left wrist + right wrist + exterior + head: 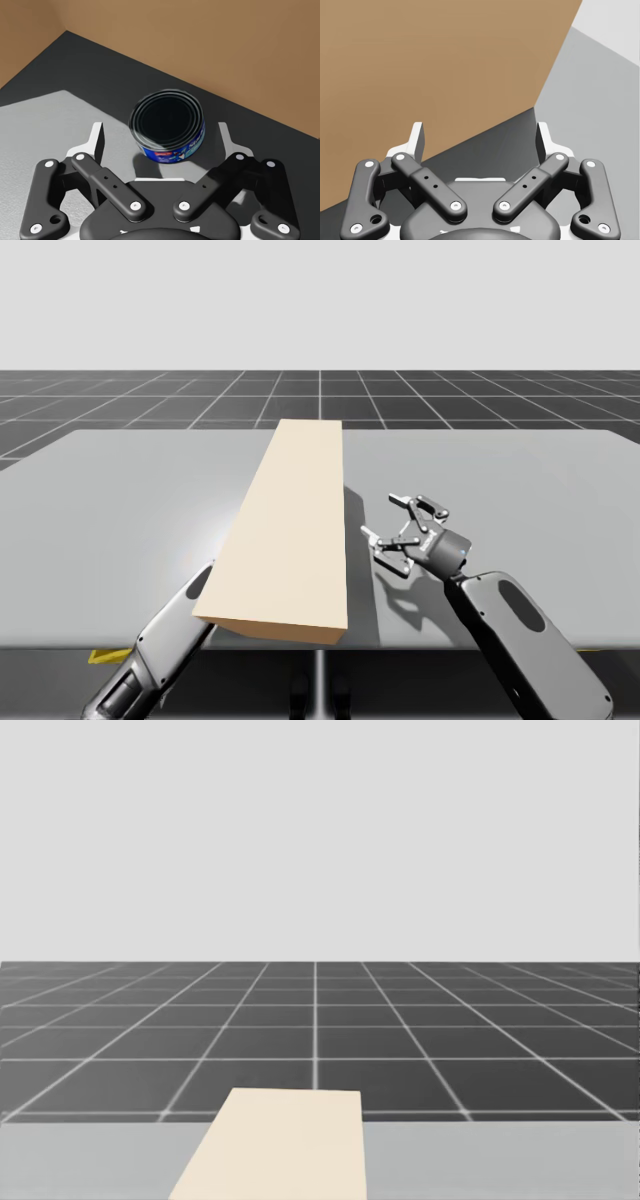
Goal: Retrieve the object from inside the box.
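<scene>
Inside the tan box (290, 540), left gripper (160, 134) spreads wide short of blue can (167, 125), untouched; right gripper (480, 135) open.

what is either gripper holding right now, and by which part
Nothing is held. The left gripper is open, and the can sits ahead of its fingertips, touching neither. The right gripper is open beside the box.
</scene>
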Controlling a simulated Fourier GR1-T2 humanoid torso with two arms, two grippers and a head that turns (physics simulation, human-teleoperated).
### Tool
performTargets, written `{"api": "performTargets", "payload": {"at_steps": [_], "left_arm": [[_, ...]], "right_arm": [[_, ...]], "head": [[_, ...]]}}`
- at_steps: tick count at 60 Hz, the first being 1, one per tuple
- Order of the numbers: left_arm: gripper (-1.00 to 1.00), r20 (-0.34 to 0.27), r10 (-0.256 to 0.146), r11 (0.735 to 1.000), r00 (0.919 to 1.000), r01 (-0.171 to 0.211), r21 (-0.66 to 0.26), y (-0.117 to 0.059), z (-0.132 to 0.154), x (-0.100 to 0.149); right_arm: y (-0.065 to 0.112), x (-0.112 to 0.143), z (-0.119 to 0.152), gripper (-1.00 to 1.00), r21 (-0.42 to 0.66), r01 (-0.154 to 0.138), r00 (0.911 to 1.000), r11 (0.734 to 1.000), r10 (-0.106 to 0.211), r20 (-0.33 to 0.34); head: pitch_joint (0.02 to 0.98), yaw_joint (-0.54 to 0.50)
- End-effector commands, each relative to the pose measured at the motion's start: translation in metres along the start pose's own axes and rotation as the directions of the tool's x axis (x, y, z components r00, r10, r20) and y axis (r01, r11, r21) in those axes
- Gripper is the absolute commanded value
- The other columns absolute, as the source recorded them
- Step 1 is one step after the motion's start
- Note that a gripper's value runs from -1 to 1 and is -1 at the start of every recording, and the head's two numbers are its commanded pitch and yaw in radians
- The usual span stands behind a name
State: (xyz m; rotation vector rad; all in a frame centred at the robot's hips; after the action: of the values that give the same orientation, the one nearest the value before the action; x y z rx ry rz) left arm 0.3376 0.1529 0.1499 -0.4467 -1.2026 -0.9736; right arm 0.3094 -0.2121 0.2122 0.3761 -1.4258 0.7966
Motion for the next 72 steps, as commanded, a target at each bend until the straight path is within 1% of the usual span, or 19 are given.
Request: {"api": "performTargets", "payload": {"at_steps": [1, 4, 6, 8, 12, 17, 20, 21, 25, 27, 28, 29, 38, 46, 49, 51, 54, 60, 72], "left_arm": [[-1.00, 0.041, 0.032, 0.999, 0.9987, -0.031, -0.023, -0.003, -0.029, -0.011], [-1.00, 0.056, 0.023, 0.999, 0.9982, -0.021, -0.031, -0.006, -0.034, -0.012], [-1.00, 0.042, 0.036, 0.999, 0.9985, -0.034, -0.042, -0.009, -0.038, -0.014], [-1.00, 0.047, 0.032, 0.999, 0.9984, -0.030, -0.042, -0.010, -0.041, -0.016], [-1.00, 0.041, 0.093, 0.995, 0.9948, -0.091, -0.041, -0.008, -0.045, -0.022], [-1.00, 0.022, 0.138, 0.990, 0.9902, -0.138, -0.015, -0.004, -0.047, -0.024], [-1.00, -0.013, 0.148, 0.989, 0.9889, -0.148, 0.008, -0.002, -0.049, -0.027], [-1.00, -0.025, 0.161, 0.987, 0.9866, -0.161, 0.005, -0.002, -0.050, -0.027], [-1.00, -0.035, 0.156, 0.988, 0.9872, -0.156, 0.001, -0.002, -0.051, -0.027], [-0.28, -0.038, 0.149, 0.989, 0.9881, -0.149, 0.004, -0.002, -0.051, -0.027], [0.41, -0.038, 0.146, 0.989, 0.9885, -0.146, 0.004, -0.003, -0.051, -0.028], [1.00, -0.040, 0.146, 0.989, 0.9885, -0.146, -0.004, -0.003, -0.050, -0.028], [1.00, -0.033, 0.124, 0.992, 0.9917, -0.125, -0.017, -0.006, -0.047, -0.027], [1.00, -0.019, 0.119, 0.993, 0.9927, -0.118, 0.028, 0.001, -0.036, -0.017], [1.00, -0.020, 0.130, 0.990, 0.9913, -0.129, 0.056, 0.004, -0.025, -0.011], [1.00, -0.021, 0.108, 0.991, 0.9940, -0.106, 0.083, 0.005, -0.019, -0.009], [1.00, -0.028, 0.112, 0.989, 0.9933, -0.109, 0.099, 0.005, -0.007, -0.007], [1.00, -0.034, 0.076, 0.984, 0.9965, -0.070, 0.161, 0.009, 0.023, -0.007], [1.00, -0.006, 0.088, 0.963, 0.9961, -0.084, 0.256, 0.020, 0.074, -0.001]], "right_arm": [[0.003, 0.002, 0.000, -1.00, 0.004, -0.014, 0.9998, 1.000, 0.014, 0.015], [0.003, 0.003, 0.000, -1.00, 0.005, -0.017, 0.9997, 1.000, 0.017, 0.019], [0.004, 0.003, 0.000, -1.00, 0.004, -0.020, 0.9996, 1.000, 0.020, 0.022], [0.004, 0.003, 0.000, -1.00, 0.002, -0.023, 0.9995, 1.000, 0.023, 0.023], [0.004, 0.004, 0.000, -1.00, 0.002, -0.024, 0.9994, 1.000, 0.024, 0.024], [0.004, 0.004, 0.000, -1.00, 0.002, -0.027, 0.9993, 1.000, 0.027, 0.026], [0.005, 0.004, 0.000, -1.00, 0.001, -0.029, 0.9992, 1.000, 0.029, 0.028], [0.005, 0.004, 0.000, -1.00, 0.001, -0.030, 0.9992, 1.000, 0.030, 0.028], [0.005, 0.005, 0.000, -1.00, 0.000, -0.031, 0.9991, 1.000, 0.031, 0.029], [0.006, 0.005, 0.000, -1.00, -0.001, -0.031, 0.9991, 1.000, 0.031, 0.030], [0.006, 0.005, 0.000, -1.00, 0.000, -0.031, 0.9991, 1.000, 0.031, 0.030], [0.006, 0.005, 0.000, -1.00, 0.000, -0.031, 0.9991, 1.000, 0.031, 0.030], [0.006, 0.006, 0.000, -1.00, -0.005, -0.032, 0.9990, 0.999, 0.033, 0.031], [0.005, 0.006, 0.001, -1.00, -0.007, -0.031, 0.9989, 0.999, 0.032, 0.034], [0.005, 0.007, 0.001, -1.00, -0.008, -0.031, 0.9989, 0.999, 0.031, 0.034], [0.005, 0.007, 0.001, -1.00, -0.008, -0.029, 0.9989, 1.000, 0.029, 0.036], [0.005, 0.007, 0.001, -1.00, -0.010, -0.028, 0.9989, 1.000, 0.028, 0.036], [0.004, 0.008, 0.001, -1.00, -0.015, -0.024, 0.9989, 1.000, 0.025, 0.039], [0.003, 0.009, 0.002, -1.00, -0.021, -0.015, 0.9989, 1.000, 0.016, 0.044]], "head": [[0.149, -0.01], [0.152, -0.02], [0.156, -0.02], [0.157, -0.02], [0.165, -0.01], [0.174, -0.01], [0.181, -0.01], [0.182, -0.01], [0.183, 0.00], [0.184, 0.00], [0.183, 0.00], [0.183, 0.00], [0.185, 0.00], [0.179, -0.01], [0.176, -0.01], [0.175, -0.01], [0.173, -0.01], [0.169, 0.00], [0.161, -0.01]]}}
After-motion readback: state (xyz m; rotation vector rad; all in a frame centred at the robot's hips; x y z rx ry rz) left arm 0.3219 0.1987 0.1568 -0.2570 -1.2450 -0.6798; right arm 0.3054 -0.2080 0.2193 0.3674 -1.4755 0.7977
